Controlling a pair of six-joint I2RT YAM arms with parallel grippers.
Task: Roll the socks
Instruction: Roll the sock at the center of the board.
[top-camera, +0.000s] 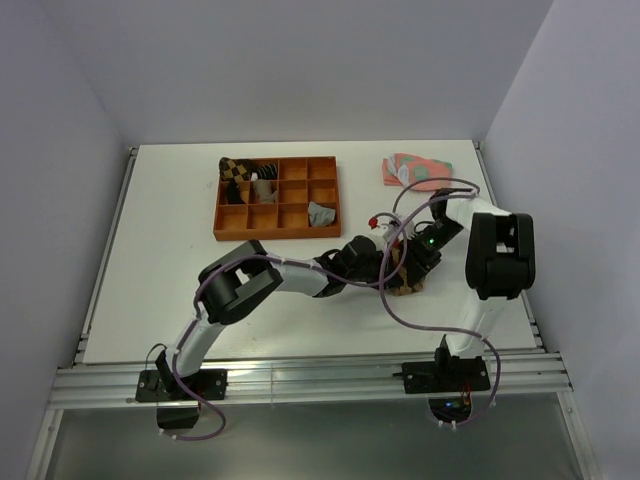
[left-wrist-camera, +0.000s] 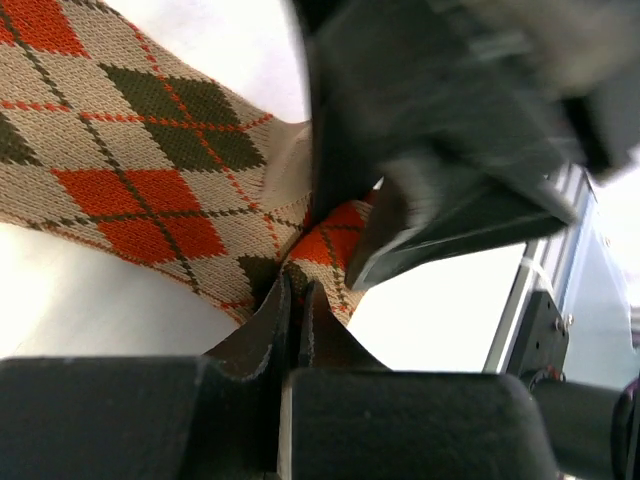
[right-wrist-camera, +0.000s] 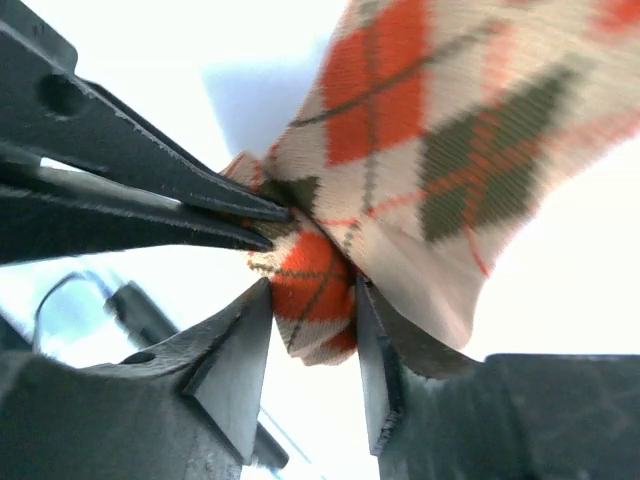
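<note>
Tan argyle sock bunched at one end, orange-brown diamonds.

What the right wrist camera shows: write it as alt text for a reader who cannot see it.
A tan argyle sock with orange and dark-brown diamonds is bunched between the two dark fingers of the right gripper at the bottom of the view. From the left, the closed fingers of the left gripper pinch the same fold.

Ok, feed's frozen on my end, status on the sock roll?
Left gripper shut on edge of argyle sock. Right gripper straddling its bunched end, grip unclear. Nothing blocking; orange tray well off.
</note>
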